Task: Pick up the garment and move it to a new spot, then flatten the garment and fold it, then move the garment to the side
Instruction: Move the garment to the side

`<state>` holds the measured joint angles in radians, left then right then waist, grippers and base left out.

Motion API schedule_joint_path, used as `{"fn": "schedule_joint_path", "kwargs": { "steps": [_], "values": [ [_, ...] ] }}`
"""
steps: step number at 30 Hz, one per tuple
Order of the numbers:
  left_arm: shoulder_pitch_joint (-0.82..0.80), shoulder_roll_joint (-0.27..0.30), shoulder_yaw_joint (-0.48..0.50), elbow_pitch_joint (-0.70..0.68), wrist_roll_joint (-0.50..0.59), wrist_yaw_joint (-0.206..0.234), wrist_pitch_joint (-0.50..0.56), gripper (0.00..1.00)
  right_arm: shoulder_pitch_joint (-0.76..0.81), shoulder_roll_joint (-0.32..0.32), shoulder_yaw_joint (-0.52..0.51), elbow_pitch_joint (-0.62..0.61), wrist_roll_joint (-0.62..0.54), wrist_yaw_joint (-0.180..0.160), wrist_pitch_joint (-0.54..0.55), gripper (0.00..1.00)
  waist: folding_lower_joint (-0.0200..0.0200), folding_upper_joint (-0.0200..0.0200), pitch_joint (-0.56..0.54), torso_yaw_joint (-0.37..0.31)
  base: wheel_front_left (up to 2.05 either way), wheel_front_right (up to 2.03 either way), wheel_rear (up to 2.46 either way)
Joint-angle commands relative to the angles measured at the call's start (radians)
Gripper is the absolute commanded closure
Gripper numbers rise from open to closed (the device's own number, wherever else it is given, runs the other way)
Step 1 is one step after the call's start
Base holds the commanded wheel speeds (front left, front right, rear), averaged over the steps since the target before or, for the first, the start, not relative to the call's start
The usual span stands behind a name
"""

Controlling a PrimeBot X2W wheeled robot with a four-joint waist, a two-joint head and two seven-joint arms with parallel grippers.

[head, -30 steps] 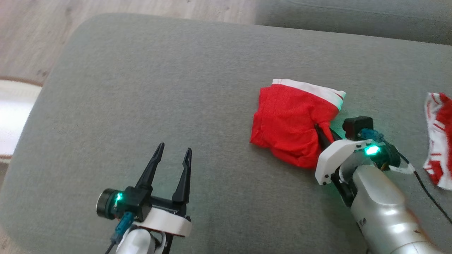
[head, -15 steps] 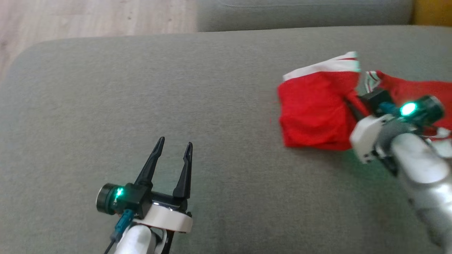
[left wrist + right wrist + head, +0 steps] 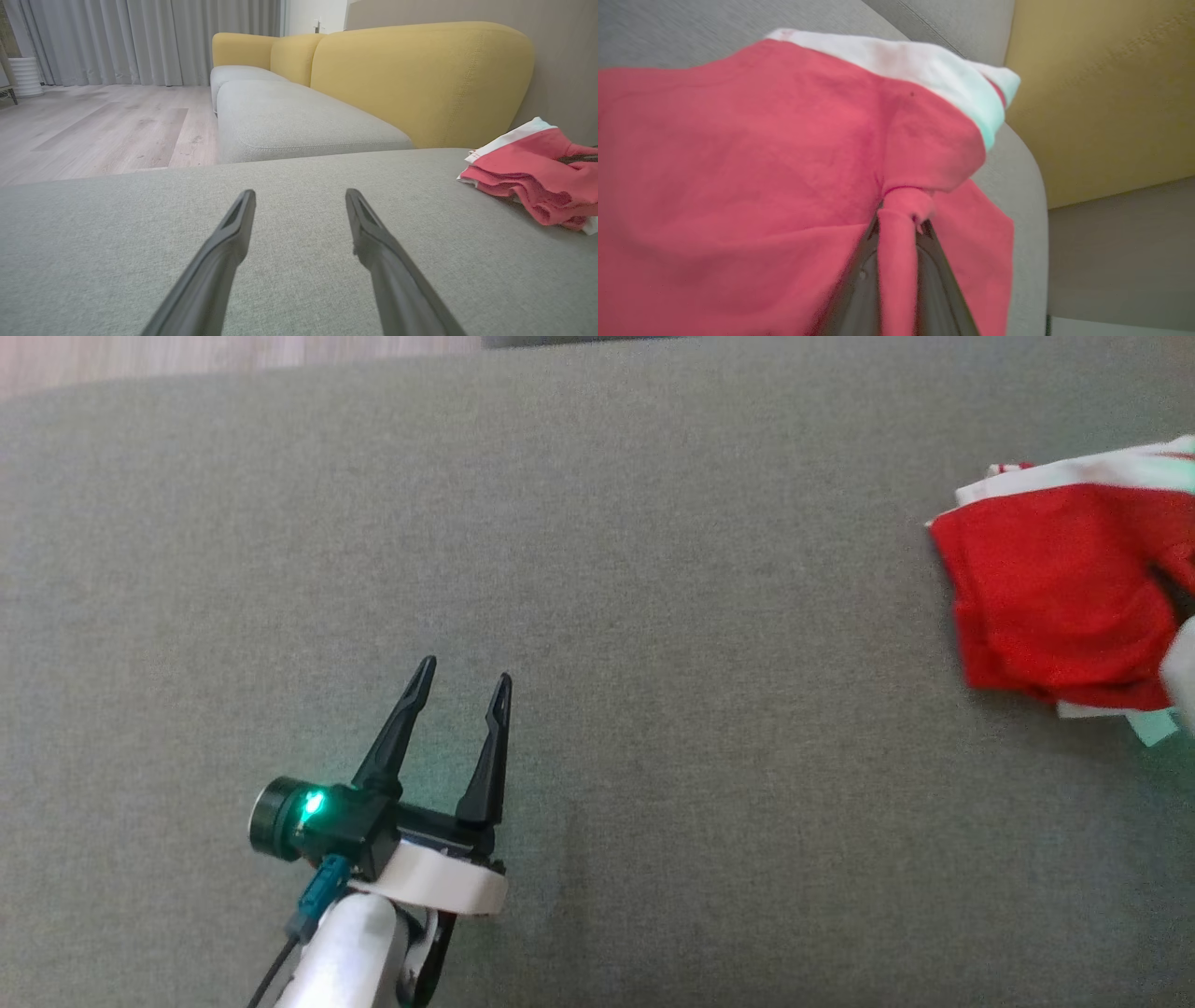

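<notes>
the right pincer [image 3: 901,221] is closed tight on a bunched fold of the red garment [image 3: 1055,597], cloth squeezed between its fingers. the folded garment spreads ahead and left of that pincer, with its white waistband [image 3: 915,65] running crosswise along the far edge beyond the fingertips. its long axis is hard to tell. the rounded edge of the grey seat [image 3: 653,616] lies just right of this pincer, the yellow backrest [image 3: 1101,93] past it. the left pincer [image 3: 466,669] is wide open and empty, with bare seat ahead and the garment well off to its right.
</notes>
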<state>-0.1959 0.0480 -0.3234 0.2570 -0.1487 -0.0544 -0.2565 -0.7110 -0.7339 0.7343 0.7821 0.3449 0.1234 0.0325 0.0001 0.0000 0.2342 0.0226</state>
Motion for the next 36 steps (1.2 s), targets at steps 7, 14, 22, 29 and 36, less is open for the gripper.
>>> {"fn": "schedule_joint_path", "kwargs": {
  "steps": [7, 14, 22, 29, 36],
  "values": [
    [-0.070, 0.002, 0.017, -0.027, 0.009, -0.015, -0.005, 0.00, -0.071, -0.137, 0.036, 0.004, -0.030, 0.007, 0.024, 1.00, -0.0001, 0.0000, 0.075, 0.021, 0.00, 0.00, 0.00],
    [-0.095, 0.002, 0.014, -0.021, 0.016, -0.018, -0.005, 0.00, -0.081, -0.140, -0.008, 0.077, -0.032, 0.007, 0.037, 1.00, -0.0001, 0.0000, 0.108, 0.036, 0.00, 0.00, 0.00],
    [-0.097, 0.002, 0.021, -0.009, 0.017, -0.019, -0.005, 0.00, -0.079, -0.084, -0.080, 0.143, -0.023, 0.007, 0.039, 0.00, -0.0001, 0.0000, 0.095, 0.028, 0.00, 0.00, 0.00],
    [-0.083, 0.002, 0.031, -0.004, 0.018, -0.016, -0.005, 0.00, -0.095, -0.028, -0.161, 0.174, -0.032, 0.007, 0.002, 0.00, -0.0001, 0.0000, 0.040, 0.009, 0.00, 0.00, 0.00],
    [-0.044, 0.002, 0.059, -0.008, 0.008, -0.005, -0.005, 0.00, -0.132, 0.109, -0.309, 0.160, -0.044, 0.007, -0.084, 0.00, -0.0001, 0.0000, -0.038, -0.022, 0.00, 0.00, 0.00]
  ]
}}
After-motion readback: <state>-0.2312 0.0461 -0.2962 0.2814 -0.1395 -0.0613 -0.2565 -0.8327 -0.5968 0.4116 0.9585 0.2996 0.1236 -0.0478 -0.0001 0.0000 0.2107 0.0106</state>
